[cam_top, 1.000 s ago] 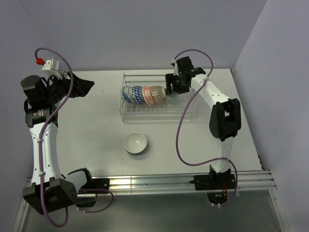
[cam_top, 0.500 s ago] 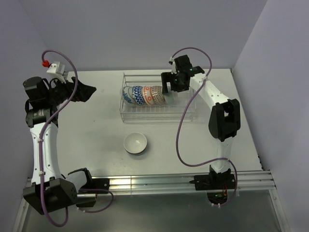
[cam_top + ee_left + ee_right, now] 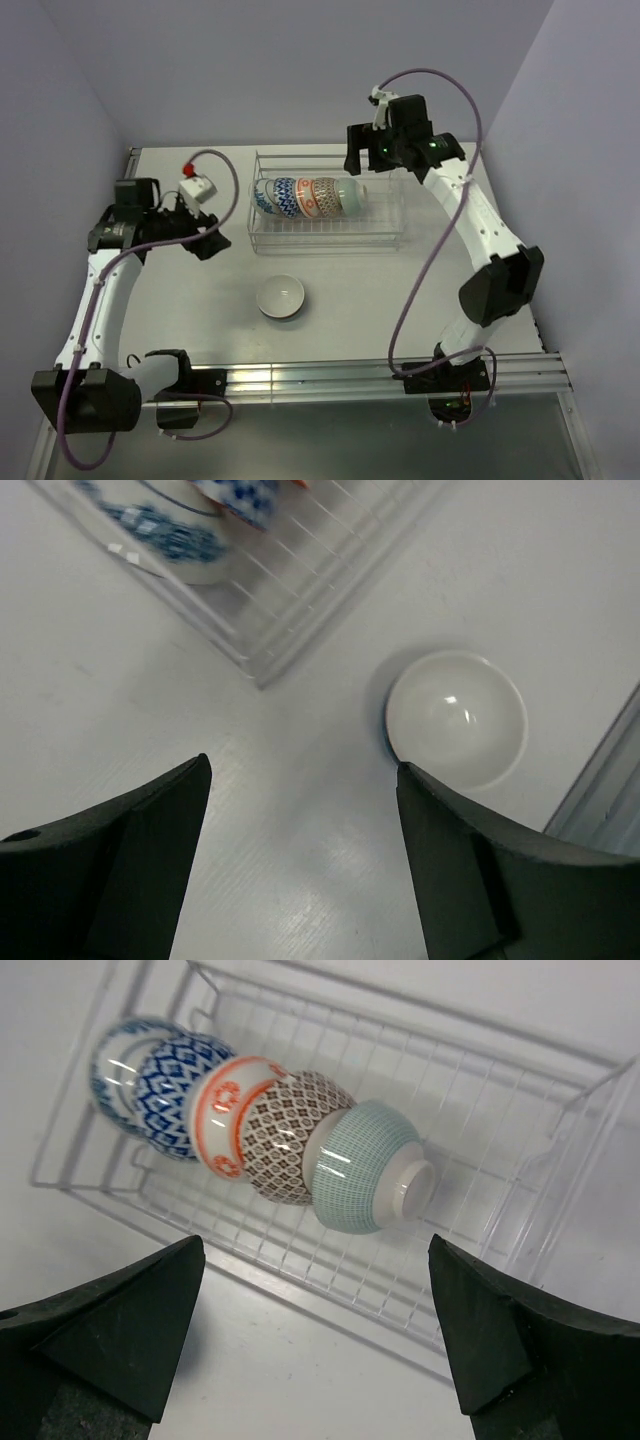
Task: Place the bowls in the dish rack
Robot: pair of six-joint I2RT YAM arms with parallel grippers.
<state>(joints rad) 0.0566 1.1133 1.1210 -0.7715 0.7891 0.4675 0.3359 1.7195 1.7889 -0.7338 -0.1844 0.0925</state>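
The clear dish rack [image 3: 385, 222] stands at the table's back middle. Several bowls lie on their sides in a row in it: blue-and-white [image 3: 264, 196], orange-red [image 3: 309, 197], grey-brown [image 3: 328, 195] and a pale green one [image 3: 350, 192] at the right end. The plain white bowl [image 3: 281, 296] sits upright on the table in front of the rack. My left gripper [image 3: 218, 236] is open and empty, left of the rack, with the white bowl [image 3: 456, 720] just past its right finger. My right gripper [image 3: 375, 160] is open and empty above the rack [image 3: 500, 1110] and the green bowl [image 3: 365, 1175].
The rack's far right end [image 3: 390, 200] holds no bowls. A metal rail [image 3: 350, 378] runs along the table's near edge. Walls close in the back and both sides.
My left arm has swung from the far left rear in toward the rack's left side. My right gripper has lifted up and back from the row's right end, uncovering the pale green bowl.
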